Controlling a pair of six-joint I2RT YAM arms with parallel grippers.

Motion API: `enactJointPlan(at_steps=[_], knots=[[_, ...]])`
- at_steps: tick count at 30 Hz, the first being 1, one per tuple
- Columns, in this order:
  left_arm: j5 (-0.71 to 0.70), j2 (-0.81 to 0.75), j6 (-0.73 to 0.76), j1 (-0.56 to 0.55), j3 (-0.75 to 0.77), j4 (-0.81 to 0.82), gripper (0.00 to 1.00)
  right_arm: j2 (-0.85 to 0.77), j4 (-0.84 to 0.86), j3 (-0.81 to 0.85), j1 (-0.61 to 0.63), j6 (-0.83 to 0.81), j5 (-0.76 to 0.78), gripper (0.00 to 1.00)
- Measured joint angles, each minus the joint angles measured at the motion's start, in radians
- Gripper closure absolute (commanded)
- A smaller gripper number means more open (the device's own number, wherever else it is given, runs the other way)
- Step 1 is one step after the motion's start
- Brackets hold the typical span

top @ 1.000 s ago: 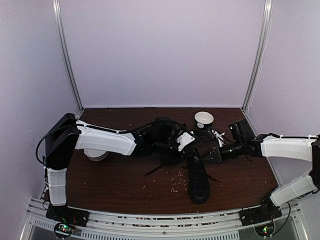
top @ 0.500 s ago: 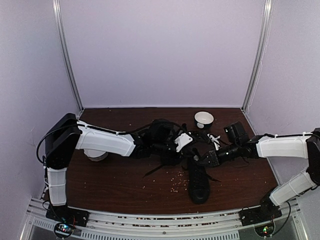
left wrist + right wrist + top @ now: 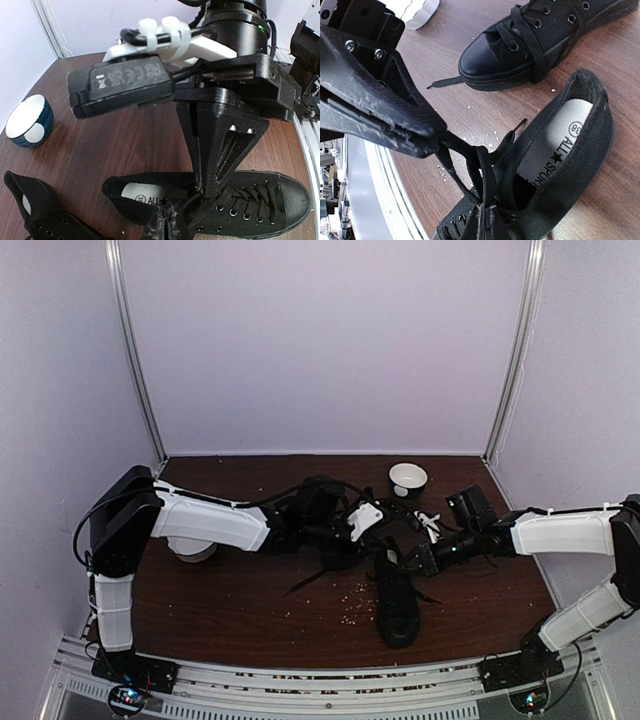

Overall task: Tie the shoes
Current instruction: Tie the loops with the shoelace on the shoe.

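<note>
Tabletop (image 3: 230, 610): dark brown wood, pale crumbs (image 3: 350, 608) scattered nr centre. We log two black low-top shoes. Near shoe (image 3: 397, 600) sits upright on its sole, centre-right, toe twd the near edge, heel twd the back. Its white insole w/ "ALL SPORT" print shows in both wrist views. Second shoe (image 3: 540, 35) lies just beside it on the left. From above it is mostly hidden under the left arm. A loose strand end trails on the wood by its toe.

Both arms meet over the near shoe's throat. Right hand (image 3: 437, 140): fingers together, clamped on the laces (image 3: 485, 175). We see thin black strands coming straight out of the tips, lifted off the tongue. Left hand (image 3: 165, 225): fingers also together, raised above the shoe. Strands run into its tips in the right wrist view, so we read it as pinching the laces too. The two hands' tips are close, approx. over the same eyelet rows; we can't tell if they touch. Twd the toe the laces cross through the eyelets; upper ends loose, not yet knotted.

Other items: white bowl (image 3: 408, 478) at the back, right of centre, apart from the shoes; left wrist cam shows a dark-blue outer side. Second bowl (image 3: 190, 550) at left, partly under the left arm, fluted rim.
</note>
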Motion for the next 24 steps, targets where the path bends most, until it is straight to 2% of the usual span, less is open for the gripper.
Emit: enactJointPlan(at_steps=[11,14,16,19,21,24], knots=[[-0.023,0.000,0.035,0.006,-0.031,0.000,0.98,-0.062,-0.056,0.003,0.000,-0.008,0.024,1.00],[-0.028,0.000,0.048,0.008,-0.031,0.000,0.76,-0.062,-0.063,0.003,0.000,-0.008,0.024,1.00],[-0.023,0.000,0.069,0.009,-0.031,0.000,0.57,-0.062,-0.067,0.003,0.000,-0.008,0.024,1.00],[0.019,-0.001,0.115,0.023,-0.031,-0.005,0.38,-0.062,-0.074,0.008,0.000,-0.008,0.023,1.00],[0.071,-0.008,0.160,0.043,-0.035,-0.012,0.29,-0.062,-0.074,0.013,0.000,-0.008,0.023,1.00],[0.135,-0.025,0.239,0.069,-0.041,-0.027,0.28,-0.062,-0.074,0.014,0.000,-0.008,0.023,1.00]])
